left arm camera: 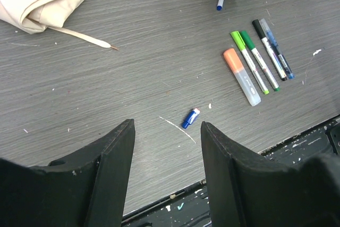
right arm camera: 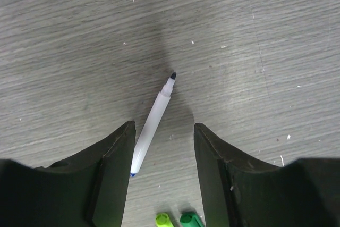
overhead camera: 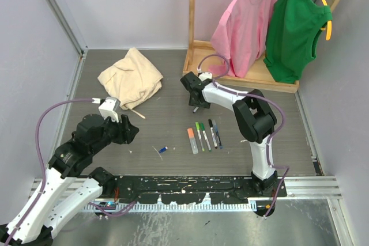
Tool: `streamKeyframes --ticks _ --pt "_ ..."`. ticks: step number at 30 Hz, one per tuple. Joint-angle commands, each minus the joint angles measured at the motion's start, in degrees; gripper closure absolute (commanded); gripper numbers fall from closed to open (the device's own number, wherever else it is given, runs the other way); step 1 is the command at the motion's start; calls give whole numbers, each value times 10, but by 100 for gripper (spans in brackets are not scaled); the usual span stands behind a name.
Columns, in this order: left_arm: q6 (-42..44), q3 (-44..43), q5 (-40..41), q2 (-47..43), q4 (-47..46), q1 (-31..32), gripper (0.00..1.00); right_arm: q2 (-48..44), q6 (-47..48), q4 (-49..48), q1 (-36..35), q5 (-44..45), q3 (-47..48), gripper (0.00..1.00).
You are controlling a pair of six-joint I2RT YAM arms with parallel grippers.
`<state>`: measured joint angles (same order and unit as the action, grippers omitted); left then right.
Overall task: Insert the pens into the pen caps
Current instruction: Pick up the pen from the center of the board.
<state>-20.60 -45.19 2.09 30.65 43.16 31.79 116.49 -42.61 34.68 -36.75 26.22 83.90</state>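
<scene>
At 12 o'clock from the row of capped pens (overhead camera: 204,135), the right gripper (right arm camera: 163,131) hangs spread wide and empty over a bare white pen (right arm camera: 154,118). The pen's tail is in view beside one finger. The left gripper (left arm camera: 167,128) is spread and empty too, with the blue cap (left arm camera: 189,118) at 9 o'clock of the row.
</scene>
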Motion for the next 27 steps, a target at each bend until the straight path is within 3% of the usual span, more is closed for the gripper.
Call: streamKeyframes --ticks 1,9,18,23,27 --pt "-2 -2 -3 -9 -18 -3 46 9 9 -29 13 -18 21 48" --pt "-2 0 -4 -9 -21 -2 46 28 31 -37 21 -48 26 54" --pt "-3 1 -5 -8 -25 -2 46 6 40 -39 21 -51 10 75" --pt "-2 1 -7 -4 -27 -2 46 -25 89 -69 21 -78 -15 94" --pt "-4 0 -7 -4 -30 -2 46 -82 103 -113 20 -97 -64 99"
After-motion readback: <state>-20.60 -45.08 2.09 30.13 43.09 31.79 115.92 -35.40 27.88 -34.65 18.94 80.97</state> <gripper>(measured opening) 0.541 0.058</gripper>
